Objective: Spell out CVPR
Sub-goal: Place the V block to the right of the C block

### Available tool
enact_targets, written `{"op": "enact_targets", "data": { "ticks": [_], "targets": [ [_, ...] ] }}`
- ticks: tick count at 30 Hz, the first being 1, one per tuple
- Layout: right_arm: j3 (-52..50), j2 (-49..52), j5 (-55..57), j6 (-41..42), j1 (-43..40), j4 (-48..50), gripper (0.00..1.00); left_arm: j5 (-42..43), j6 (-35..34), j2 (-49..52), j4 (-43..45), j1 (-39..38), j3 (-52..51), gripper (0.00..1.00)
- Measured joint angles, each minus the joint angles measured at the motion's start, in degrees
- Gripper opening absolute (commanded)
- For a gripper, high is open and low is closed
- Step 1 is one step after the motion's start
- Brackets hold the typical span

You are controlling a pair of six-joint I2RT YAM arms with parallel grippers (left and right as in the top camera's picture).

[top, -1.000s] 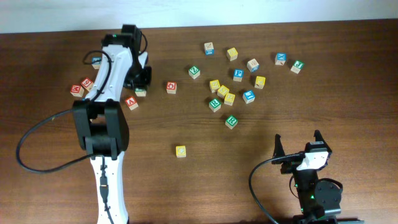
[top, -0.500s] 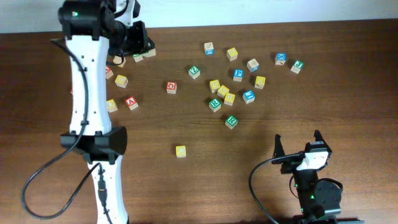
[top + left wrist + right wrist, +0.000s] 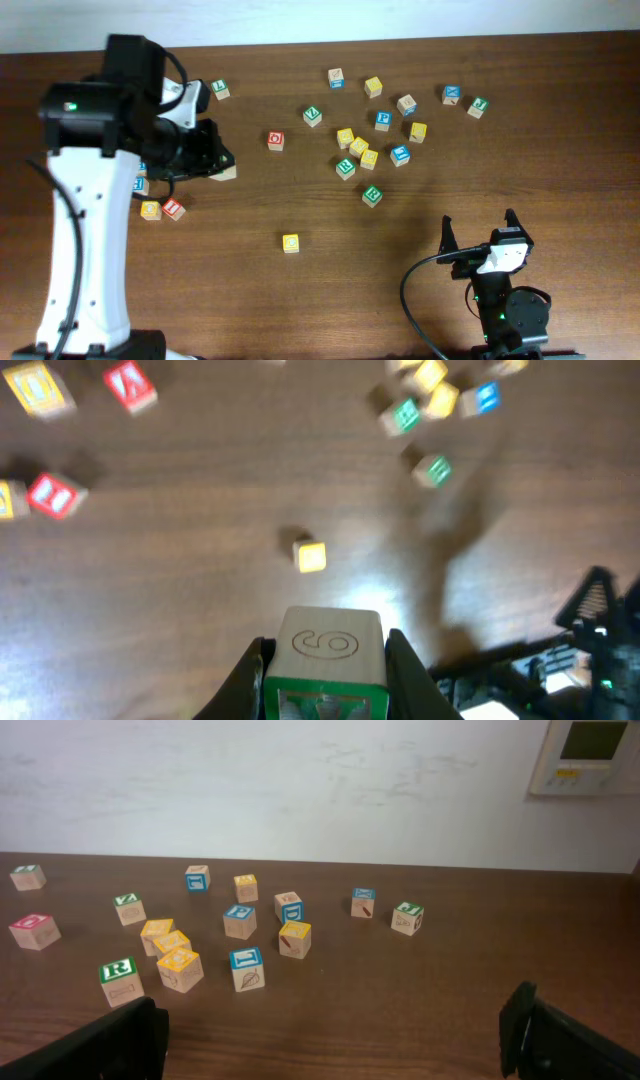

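Your left gripper [image 3: 327, 675] has its jaws clamped on a small wooden cube with a green face [image 3: 330, 643], held above the dark wooden worktop [image 3: 300, 300]. The yellow wooden cube [image 3: 290, 243] sits alone mid-worktop, the green R cube [image 3: 118, 970] nearer the cluster. Your right gripper [image 3: 480, 228] is down low, jaws wide.

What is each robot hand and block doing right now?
left gripper: shut on the green cube
green cube: held off the table
right gripper: open, empty
green R cube: resting on the table
lone yellow cube: resting on the table, apart
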Motion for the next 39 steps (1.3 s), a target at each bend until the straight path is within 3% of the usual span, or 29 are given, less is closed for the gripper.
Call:
{"op": "enact_targets", "data": {
  "ticks": [5, 10, 15, 19, 29, 39],
  "targets": [
    [0.0, 0.0, 0.0, 0.0, 0.0, 0.0, 0.98, 0.8, -4.4, 0.4, 15.6, -5.9, -18.7, 0.14],
    [0.0, 0.0, 0.2, 0.0, 0.0, 0.0, 0.98, 1.3, -13.3, 0.5, 37.7, -15.8, -37.5, 0.14],
    [0.0, 0.0, 0.2, 0.0, 0.0, 0.0, 0.98, 0.0, -19.2, 0.6, 49.5, -24.4, -45.5, 0.14],
    [0.0, 0.0, 0.2, 0.0, 0.0, 0.0, 0.98, -1.4, -21.3, 0.6, 52.4, -29.9, -46.0, 0.15],
    [0.0, 0.0, 0.2, 0.0, 0.0, 0.0, 0.98, -15.0, -29.2, 5.5, 52.9, -40.7, -46.7, 0.15],
    [0.0, 0.0, 0.2, 0.0, 0.0, 0.0, 0.98, -22.1, -33.6, 12.7, 53.5, -41.2, -46.6, 0.18]
  ]
}}
